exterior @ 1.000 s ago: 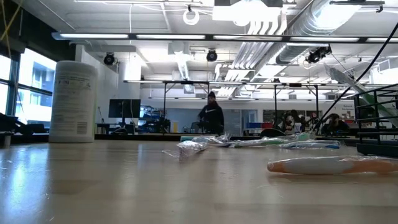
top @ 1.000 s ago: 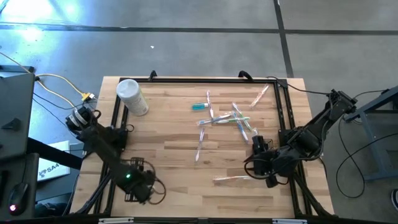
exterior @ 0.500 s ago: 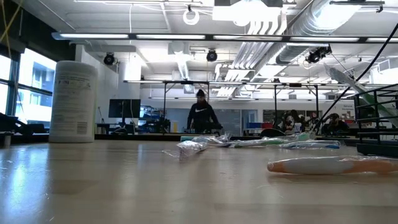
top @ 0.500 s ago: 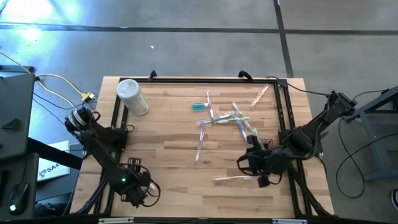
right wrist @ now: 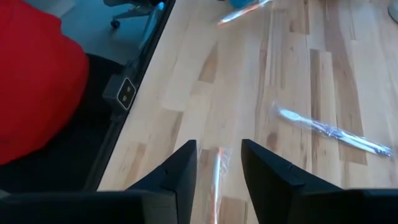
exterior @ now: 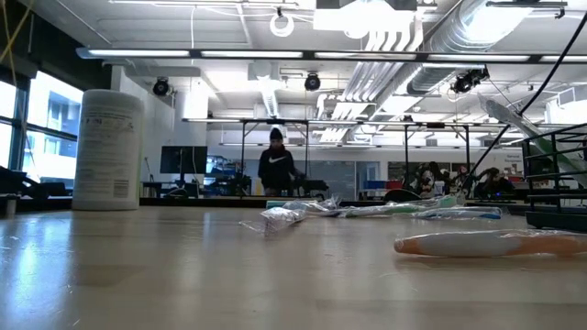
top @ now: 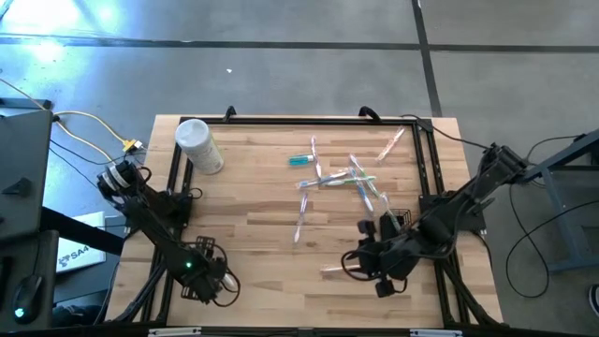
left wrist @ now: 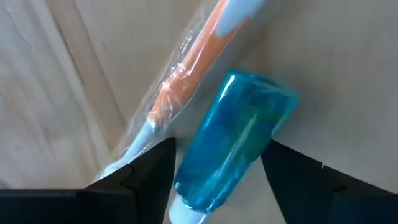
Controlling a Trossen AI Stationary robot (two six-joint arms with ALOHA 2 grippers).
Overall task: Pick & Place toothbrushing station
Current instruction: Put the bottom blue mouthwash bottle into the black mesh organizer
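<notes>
1. The high view places both arms. The left hand [top: 208,280] sits over the near-left corner of the surface [top: 253,234]. The right hand [top: 365,263] hangs over the near-right part, just beside an orange toothbrush [top: 335,271].
2. Only the left wrist view shows what lies under the left hand: a teal toothpaste tube [left wrist: 236,143] right at that hand, with a wrapped orange-and-white toothbrush [left wrist: 186,81] beside it. The hand does not grip the tube.
3. The right wrist view shows the right hand partly open and empty, with the orange toothbrush on the wood below the gap. It also shows a red shape [right wrist: 37,81] beyond the surface's edge.
4. The low view alone shows the room, where a person [exterior: 277,167] stands far behind the surface.
5. Since a second ago the right hand has moved nearer and leftward, toward the orange toothbrush. The person has walked left. The left hand has moved down and a little sideways.
6. Count on the high view:
   - one second teal tube [top: 301,160] at far centre
   - one white canister [top: 198,146] at far left
   - about eight wrapped toothbrushes, some in a tangled cluster [top: 348,180] that I cannot count exactly
   - what looks like one black mesh holder [top: 404,221], part-hidden by the right arm
</notes>
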